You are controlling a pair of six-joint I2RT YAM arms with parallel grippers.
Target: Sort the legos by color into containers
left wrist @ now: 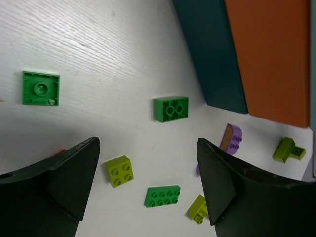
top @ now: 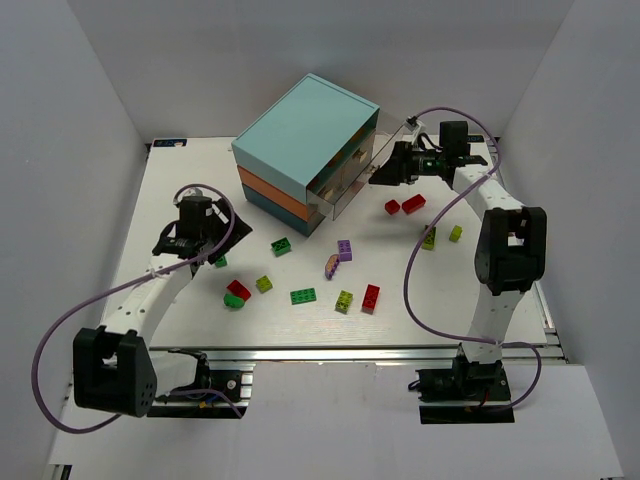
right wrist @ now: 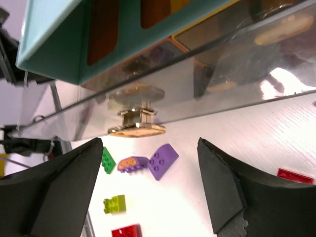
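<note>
The chest (top: 300, 135) has a light teal top over orange and dark teal layers, and one clear drawer (top: 345, 185) is pulled out. My right gripper (top: 380, 174) is open just in front of that drawer; its brass knob (right wrist: 137, 124) sits just above my open jaws (right wrist: 149, 143). My left gripper (top: 198, 238) is open and empty, raised over the left of the table. Its wrist view (left wrist: 148, 143) shows a green plate (left wrist: 41, 88), a green brick (left wrist: 171, 109), a yellow-green brick (left wrist: 119, 171) and a green flat brick (left wrist: 162, 196) lying loose.
Loose bricks lie in front of the chest: two red (top: 392, 208) (top: 413, 203), two yellow-green (top: 428, 238) (top: 455, 233), two purple (top: 344, 250), red (top: 371, 298), and a red-and-green pair (top: 237, 293). White walls enclose the table.
</note>
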